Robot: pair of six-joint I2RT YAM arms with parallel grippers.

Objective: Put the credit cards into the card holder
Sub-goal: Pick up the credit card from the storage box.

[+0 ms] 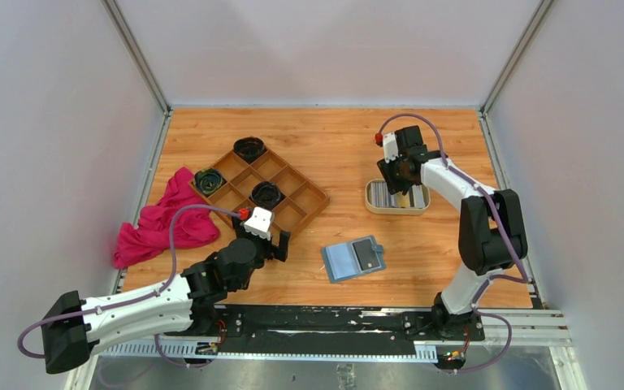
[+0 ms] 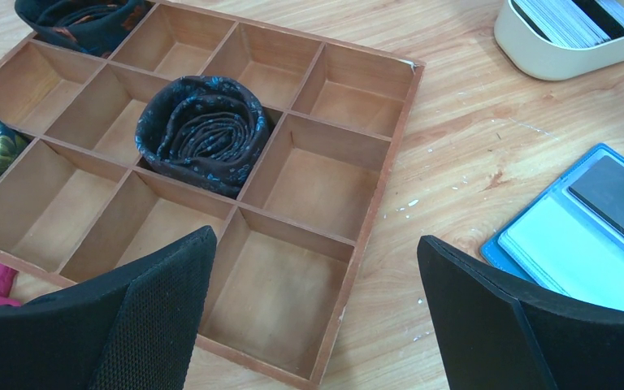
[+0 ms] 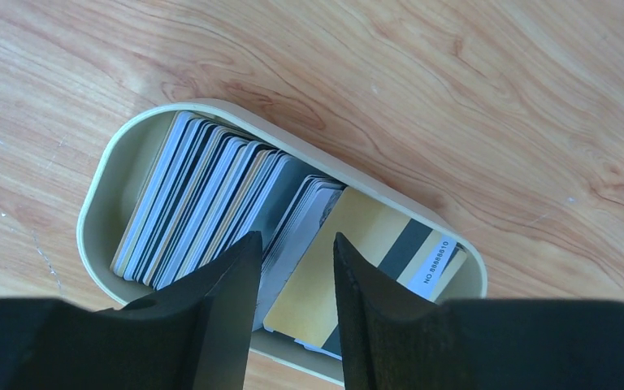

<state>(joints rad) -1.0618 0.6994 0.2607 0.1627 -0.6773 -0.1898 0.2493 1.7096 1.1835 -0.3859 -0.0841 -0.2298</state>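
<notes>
The wooden table (image 1: 325, 138) carries a brown compartment tray (image 1: 296, 213) just beyond the left gripper (image 1: 266, 244). A pink cloth (image 1: 162, 223) lies to its left and the open card holder (image 1: 343, 262) to its right. A cream oval tray (image 1: 396, 210) sits beneath the right gripper (image 1: 400, 185).

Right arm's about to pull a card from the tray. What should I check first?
1. Right gripper over cream oval tray, jaws apart, empty: ok.
2. Credit cards packed on edge in the tray; whether the jaws straddle just one: cannot tell.
3. Card holder lies open: ok.
4. Dark card on the holder, seated in a slot: cannot tell.
5. Left gripper open, over wooden compartment tray, off the holder: ok.
</notes>
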